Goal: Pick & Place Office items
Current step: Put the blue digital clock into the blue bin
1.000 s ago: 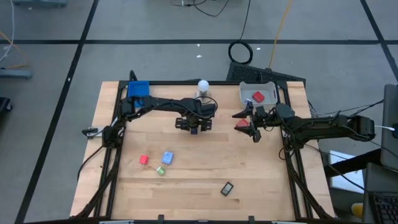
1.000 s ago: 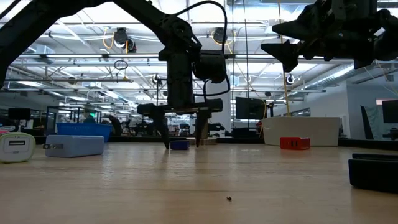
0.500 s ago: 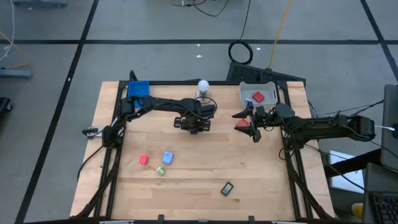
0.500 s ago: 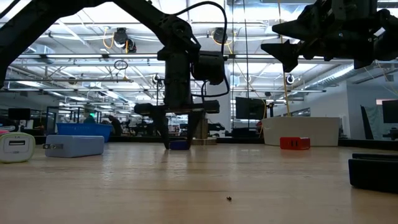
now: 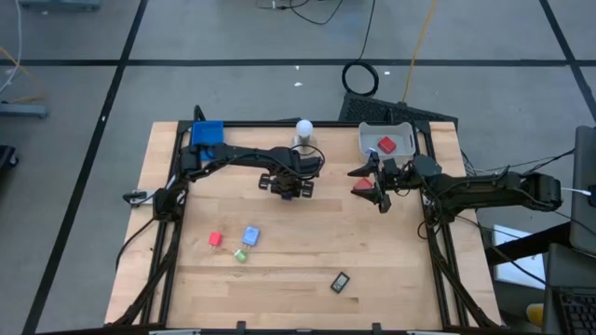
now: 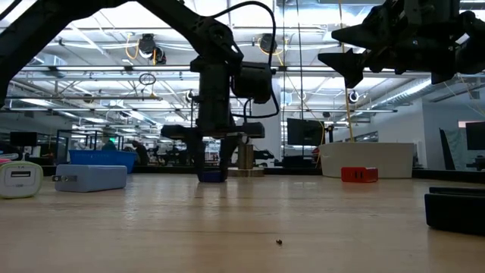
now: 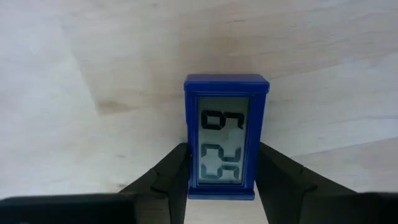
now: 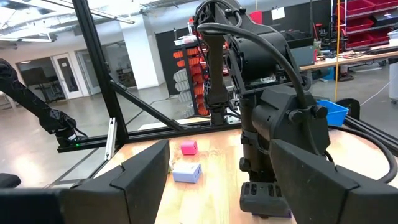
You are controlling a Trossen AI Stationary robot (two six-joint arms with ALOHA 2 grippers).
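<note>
My left gripper (image 5: pixel 286 185) stands over the table's middle, shut on a small blue digital clock (image 7: pixel 226 137) that lies flat with its display up; the low view shows this clock (image 6: pixel 213 176) on the wood. My right gripper (image 5: pixel 371 189) hangs open, high above a red block (image 5: pixel 361 185) near the grey tray (image 5: pixel 402 130), and touches nothing. A red block (image 5: pixel 215 239), a light-blue block (image 5: pixel 250 236), a green bit (image 5: pixel 241 255) and a dark rectangular piece (image 5: pixel 341 281) lie loose toward the near edge. Another red block (image 5: pixel 386 145) lies in the grey tray. My left gripper pinches the blue clock between its two fingers (image 7: pixel 177 174), one on each long side (image 7: pixel 188 168), near one short end. The fingers come from above, pointing down, and lie across the clock. The clock rests flat on the table.
A blue tray (image 5: pixel 207 135) sits at the far left corner, and a white ball on a round base (image 5: pixel 304 127) stands at the far edge, just behind my left gripper. A black frame (image 5: pixel 172 200) runs along the table's edges. Bare wood lies between the two grippers.
My left gripper has shut: the gap between its fingertips narrowed step by step in the low view until they met the blue clock's sides. The clock stayed on the table. My right gripper kept still.
</note>
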